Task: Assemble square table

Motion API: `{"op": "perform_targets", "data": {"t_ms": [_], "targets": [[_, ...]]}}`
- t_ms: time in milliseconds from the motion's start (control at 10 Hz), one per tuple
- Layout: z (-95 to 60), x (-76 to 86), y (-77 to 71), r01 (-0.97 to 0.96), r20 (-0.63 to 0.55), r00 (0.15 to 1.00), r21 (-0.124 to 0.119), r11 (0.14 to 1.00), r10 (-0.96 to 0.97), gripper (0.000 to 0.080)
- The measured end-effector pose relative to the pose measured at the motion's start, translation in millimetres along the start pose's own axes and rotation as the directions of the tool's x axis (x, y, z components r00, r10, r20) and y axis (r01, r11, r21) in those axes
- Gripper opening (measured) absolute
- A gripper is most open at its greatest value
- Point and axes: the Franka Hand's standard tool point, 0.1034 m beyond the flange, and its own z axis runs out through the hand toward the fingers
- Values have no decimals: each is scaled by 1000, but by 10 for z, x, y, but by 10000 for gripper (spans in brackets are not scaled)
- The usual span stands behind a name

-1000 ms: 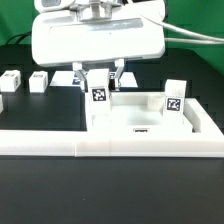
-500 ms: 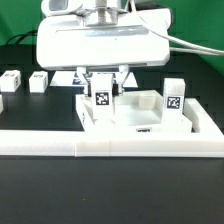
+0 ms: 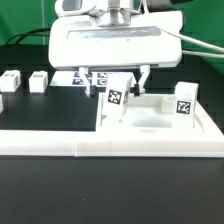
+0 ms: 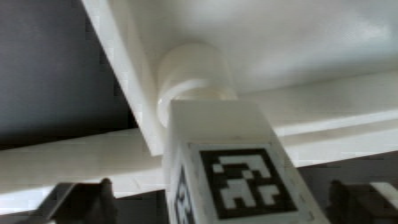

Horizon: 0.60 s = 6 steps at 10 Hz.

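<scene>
Gripper (image 3: 120, 84) jaws wide apart, straddling the leg post (image 3: 115, 102) without touching it. Post leans at the square tabletop (image 3: 152, 124)'s corner on the exterior view's left (probably not seated in its hole). Tabletop butts the near border rail (image 3: 60, 146), likely as a brace.

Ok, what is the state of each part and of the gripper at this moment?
square slab: flat, behind the border rail.
tilted leg post: leaning, lower end on the slab's corner.
second leg post: upright on the slab.
loose leg posts: not mounted, at the exterior view's left.
gripper: open, a finger each side of the tilted leg post.
</scene>
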Motion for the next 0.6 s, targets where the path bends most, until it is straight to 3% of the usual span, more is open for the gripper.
{"op": "perform_targets", "data": {"t_ms": [600], "targets": [[0,0,2,0,0,1000,0,1000,0,649]]}}
